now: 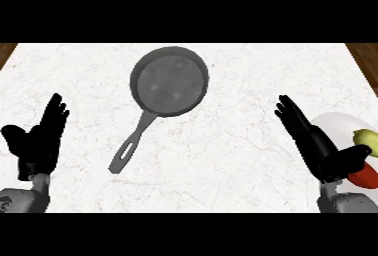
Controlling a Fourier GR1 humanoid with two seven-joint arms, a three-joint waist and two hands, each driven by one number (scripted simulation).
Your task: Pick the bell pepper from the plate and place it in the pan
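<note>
A dark grey pan (169,80) lies on the white marble counter at the middle far side, its handle (131,145) pointing toward the lower left. A white plate (338,123) shows at the right edge, partly hidden behind my right hand. On it lie two things, a red one and a yellow-green one above, one of them the bell pepper (366,175). My right hand (319,148) stands open, fingers straight and pointing up-left, just left of the plate and in front of the pepper. My left hand (37,141) is open at the left edge, fingers up, far from the pan.
The counter's white marble top (236,160) spreads between the two hands and below the pan. Brown wood shows at the far corners, left (6,50) and right (365,55).
</note>
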